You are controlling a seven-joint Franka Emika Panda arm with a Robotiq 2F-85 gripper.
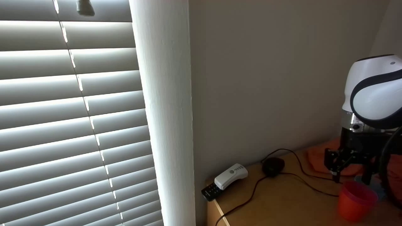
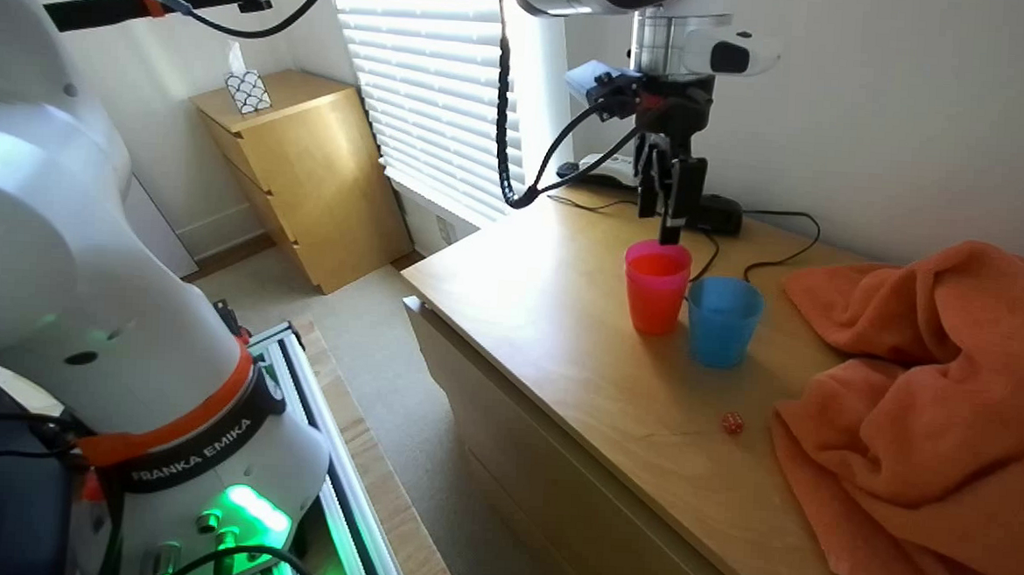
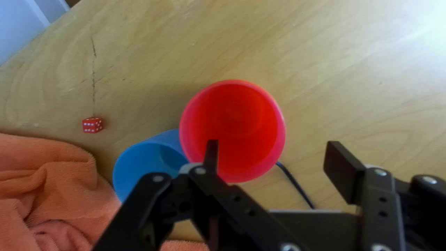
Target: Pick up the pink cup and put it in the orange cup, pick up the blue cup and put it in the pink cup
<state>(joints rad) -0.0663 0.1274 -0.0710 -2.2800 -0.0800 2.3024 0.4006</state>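
Note:
The pink cup (image 2: 658, 254) sits upright inside the orange cup (image 2: 653, 312). Its pink rim stands above the orange wall, also in an exterior view (image 1: 361, 190). In the wrist view the pink cup's rim (image 3: 277, 150) surrounds a red-orange inside. The blue cup (image 2: 724, 325) stands upright on the table beside the nested cups, empty in the wrist view (image 3: 136, 167). My gripper (image 3: 273, 150) is open with nothing between its fingers. It points down above the nested cups in both exterior views (image 2: 660, 222) (image 1: 351, 180). In the wrist view one finger overlaps the pink rim; contact cannot be told.
An orange towel (image 2: 935, 406) lies in folds at one side of the tabletop (image 2: 546, 298). A small red die (image 2: 733, 423) lies near it. A black device (image 1: 273, 166) with cables is near the wall. A white remote (image 1: 231, 175) rests on a black remote (image 1: 211, 191).

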